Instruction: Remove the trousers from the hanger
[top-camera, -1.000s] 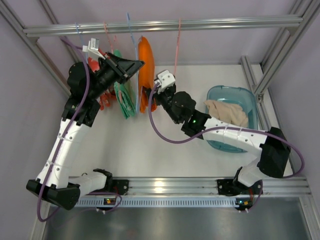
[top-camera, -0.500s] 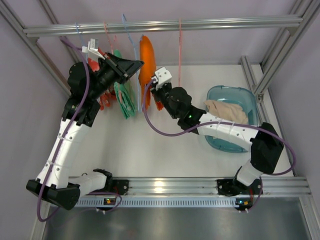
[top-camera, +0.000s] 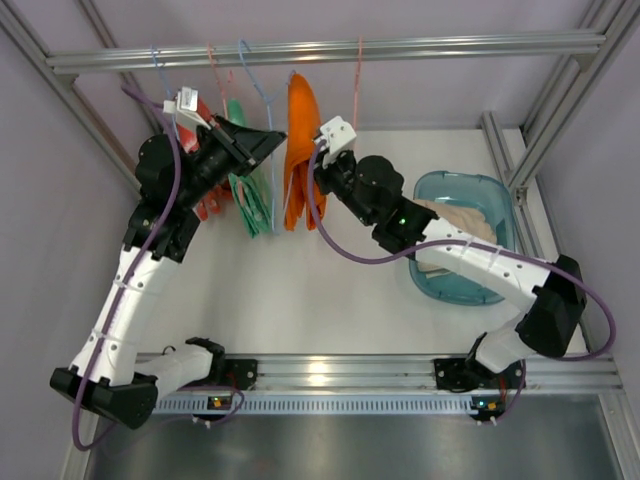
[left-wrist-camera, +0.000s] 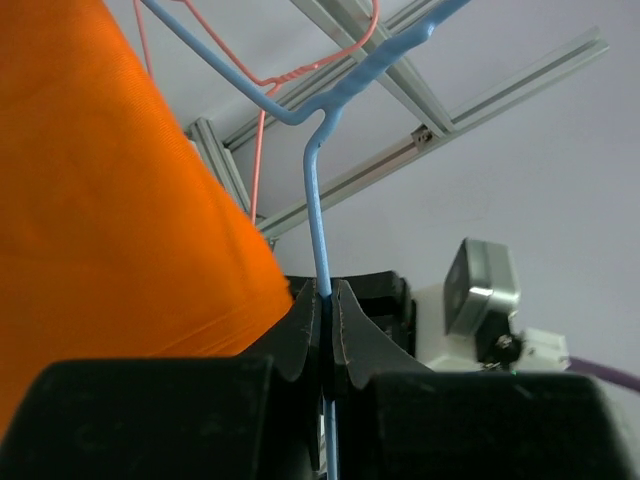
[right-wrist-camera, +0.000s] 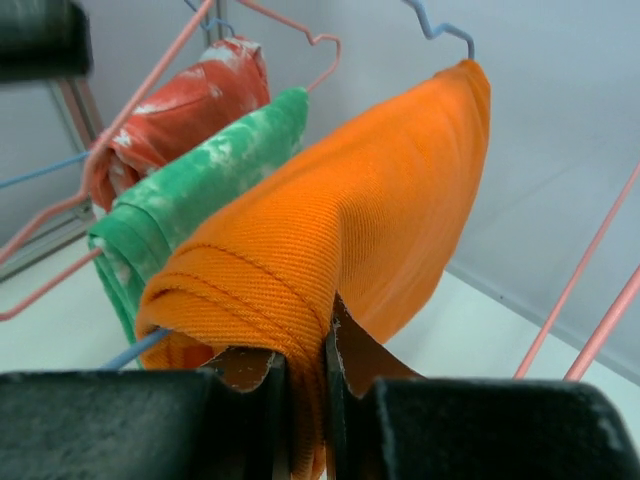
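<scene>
White matte table (top-camera: 300, 300), pale lilac walls (top-camera: 40, 250), ribbed aluminium rail (top-camera: 400, 47) across twelve o'clock. At ten o'clock a red cloth (top-camera: 207, 200) and a mottled green cloth (top-camera: 248, 195) hang folded. Beside them the left gripper (left-wrist-camera: 327, 300) is pressed tight on the thin blue hanger wire (left-wrist-camera: 316, 200) carrying the orange trousers (top-camera: 298, 150), a twill drape whose stitched edge the right gripper (right-wrist-camera: 325, 335) pinches. At three o'clock, a clear blue plastic tub (top-camera: 480, 183) holds the crumpled beige trousers (top-camera: 458, 222).

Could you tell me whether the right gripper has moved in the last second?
Yes; the right gripper moved up-frame, closer to the overhead rail.
</scene>
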